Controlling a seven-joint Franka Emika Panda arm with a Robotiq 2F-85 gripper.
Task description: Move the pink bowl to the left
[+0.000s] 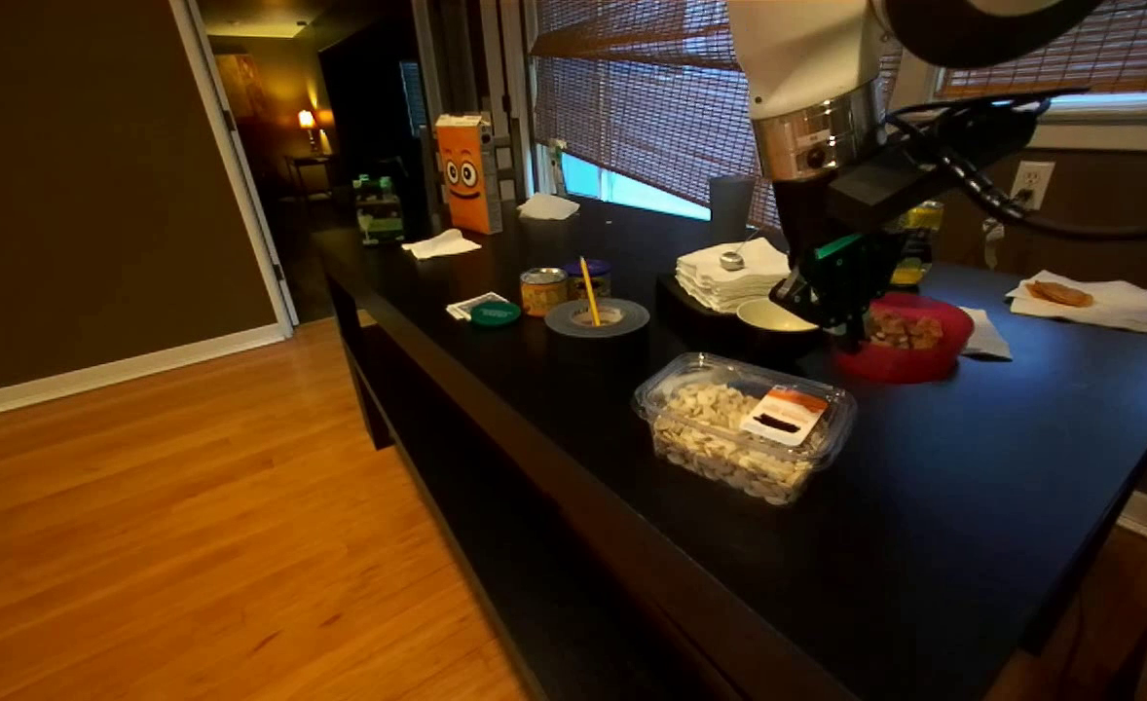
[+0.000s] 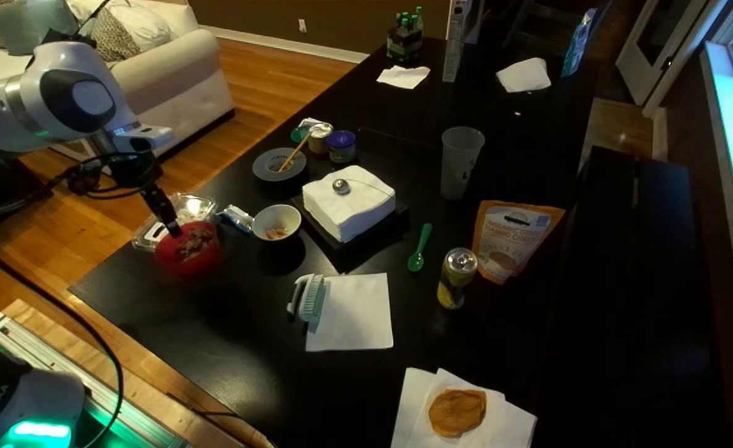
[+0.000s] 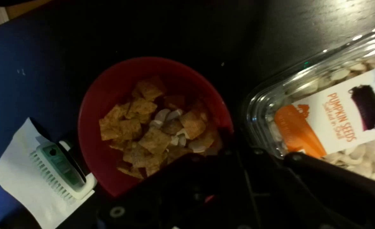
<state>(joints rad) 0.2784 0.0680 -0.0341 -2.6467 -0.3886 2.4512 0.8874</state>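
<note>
Counter carries the lot; our arm reaches out over it, wrist angled down. Tub sits just beside the pink bowl; a gap shows between them in the wrist view. Pink bowl is at the tip of the tool, near upright by our eye. Can't tell whether its base touches the counter.

Tool has the rim on the tub side: jaws look together with the bowl wall clamped between them. Dark in there, so that's our best read. Step in hand, as we judge it: pink bowl gripped for the leftward shift. Whose left isn't settled by what we see, so we can't call it on target.

White bowl stands apart from it, with a packet just beside, in the gap toward the pink bowl. Brush is on the opposite side of the pink bowl from the tub.

Next we'd want to carry it low and level, away from tub and white bowl, set it down flat, then part the jaws and back off. Crackers and pale bits lie loose inside; a one-sided hold could tip them, so we'd go slow.
</note>
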